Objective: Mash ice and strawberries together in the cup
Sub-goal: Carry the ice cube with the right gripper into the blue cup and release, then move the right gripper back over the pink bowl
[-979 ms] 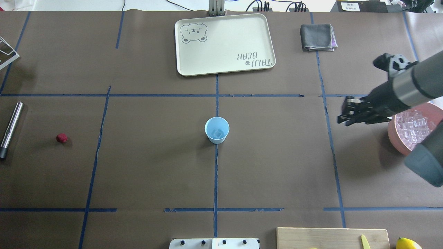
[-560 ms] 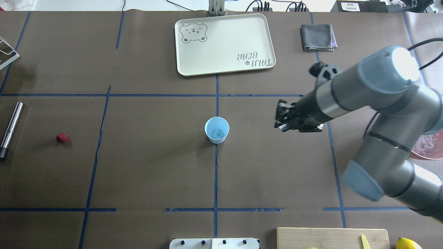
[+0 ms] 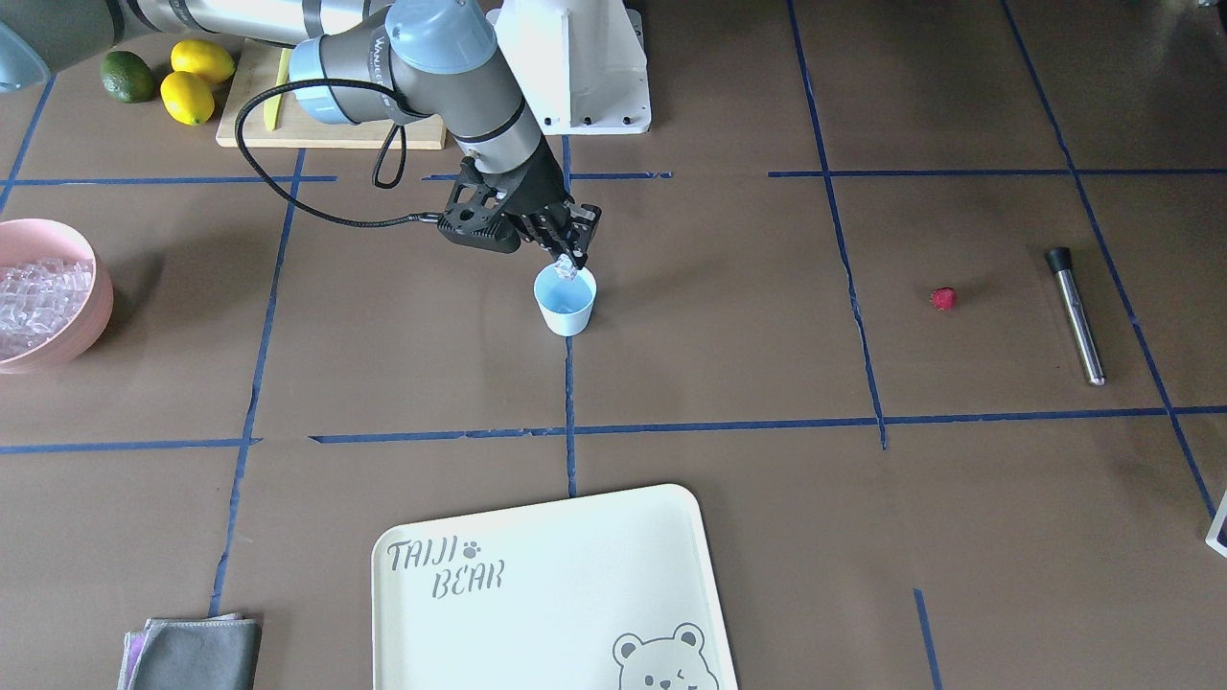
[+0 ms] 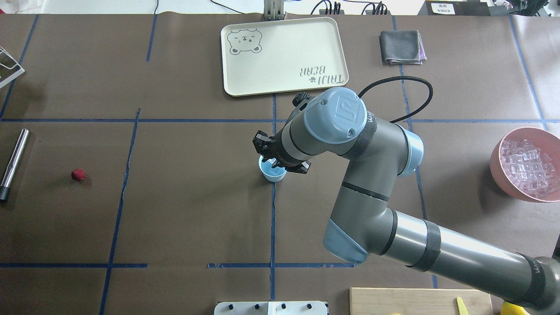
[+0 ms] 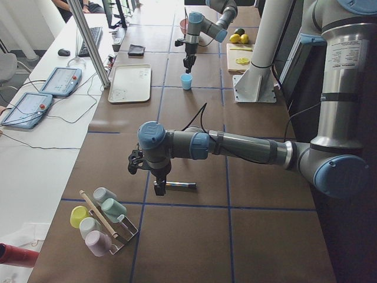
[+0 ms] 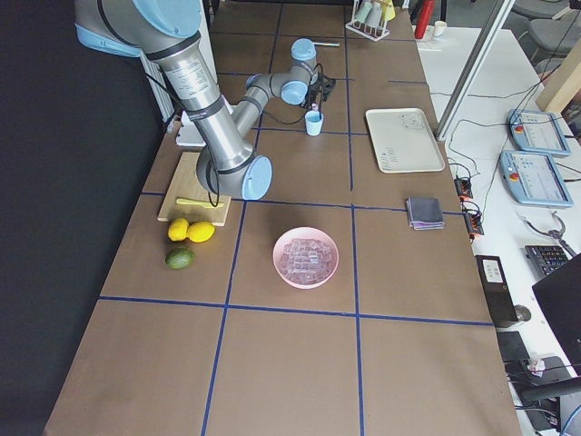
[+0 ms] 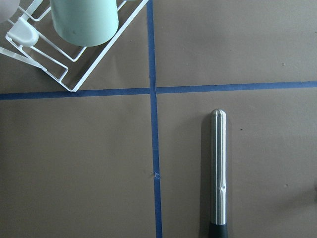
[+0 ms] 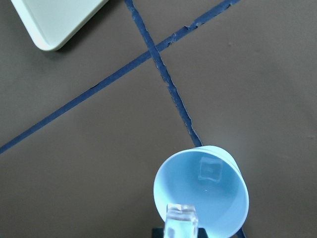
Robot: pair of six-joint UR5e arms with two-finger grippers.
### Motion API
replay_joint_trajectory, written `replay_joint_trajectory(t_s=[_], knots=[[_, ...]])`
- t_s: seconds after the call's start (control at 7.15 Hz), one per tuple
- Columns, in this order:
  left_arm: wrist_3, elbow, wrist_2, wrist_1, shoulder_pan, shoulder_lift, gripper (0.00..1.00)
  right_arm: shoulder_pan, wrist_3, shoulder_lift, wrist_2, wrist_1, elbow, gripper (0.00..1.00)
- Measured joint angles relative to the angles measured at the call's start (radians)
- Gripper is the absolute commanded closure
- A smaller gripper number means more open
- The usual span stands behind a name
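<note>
The pale-blue cup (image 3: 566, 305) stands at the table's middle, with one ice cube (image 8: 210, 168) lying inside it. My right gripper (image 3: 568, 259) is shut on another clear ice cube (image 8: 181, 220) and holds it just above the cup's rim; the cup also shows in the overhead view (image 4: 272, 176). The red strawberry (image 4: 78, 175) lies alone far to the left. My left gripper (image 5: 158, 187) shows only in the exterior left view, over a steel muddler (image 7: 218, 168); I cannot tell whether it is open or shut.
A pink bowl (image 4: 496, 162) full of ice stands at the right edge. A cream tray (image 4: 284, 54) and a grey cloth (image 4: 401, 46) lie at the back. A cutting board (image 3: 326, 129), lemons (image 3: 188, 96) and a cup rack (image 7: 59, 69) are at the edges.
My right arm has swung left from the pink bowl across the table and now holds its gripper over the cup. The cup, strawberry and muddler have not moved.
</note>
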Motion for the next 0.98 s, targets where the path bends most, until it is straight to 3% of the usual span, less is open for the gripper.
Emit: replay_joint_trajectory(t_s=[0.28,0.56,0.84,0.98], knots=[[0.0,-0.001,0.0,0.0,0.0,0.0,0.0,-0.002,0.001,-0.001,-0.002,-0.001,-0.005,0.17],[0.0,-0.001,0.0,0.0,0.0,0.001,0.0,-0.002,0.0,-0.003,-0.001,-0.002,-0.004,0.01],[0.0,-0.002,0.0,0.0,0.0,0.006,0.0,0.015,-0.018,-0.067,0.017,-0.006,0.054,0.0],[0.0,-0.002,0.0,-0.001,0.0,0.014,0.0,0.055,-0.077,-0.155,0.059,-0.008,0.12,0.0]])
